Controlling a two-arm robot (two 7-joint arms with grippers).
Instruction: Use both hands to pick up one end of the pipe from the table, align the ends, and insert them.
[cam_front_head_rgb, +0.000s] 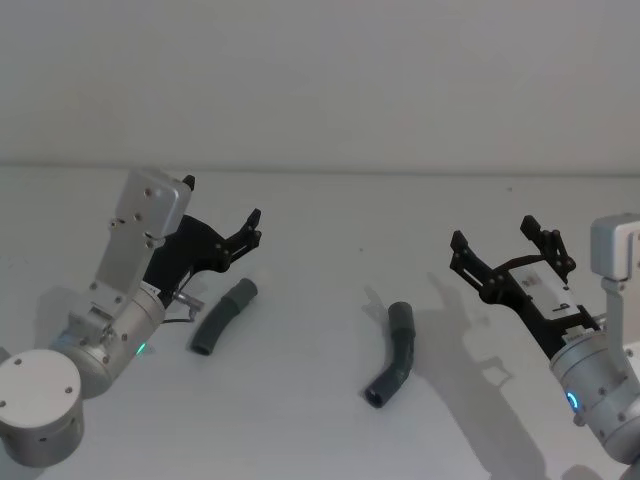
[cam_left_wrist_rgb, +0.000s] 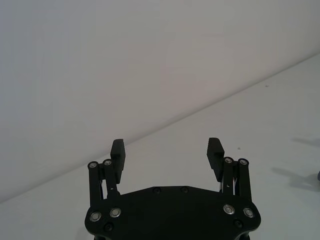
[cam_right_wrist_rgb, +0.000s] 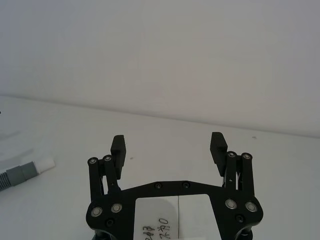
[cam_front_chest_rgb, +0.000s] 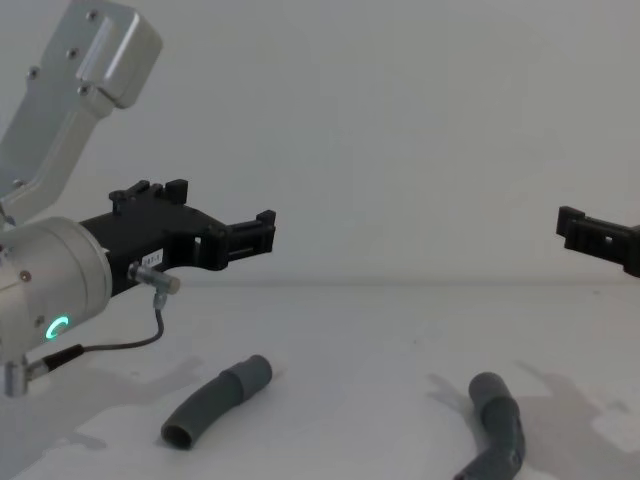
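We see the left pipe piece (cam_front_head_rgb: 224, 317) lying on the white counter (cam_front_head_rgb: 300, 430), at 9 o'clock of the right pipe piece (cam_front_head_rgb: 395, 352) and well apart from it. Our left end effector (cam_front_head_rgb: 222, 200) hovers at the former's 12 o'clock and our right end effector (cam_front_head_rgb: 492, 232) at the latter's 1 o'clock. Both gape wide, holding nothing.

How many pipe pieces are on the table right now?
2. One pipe piece lies on the table beside the open left gripper; the other pipe piece lies nearer the open right gripper. Neither is held.
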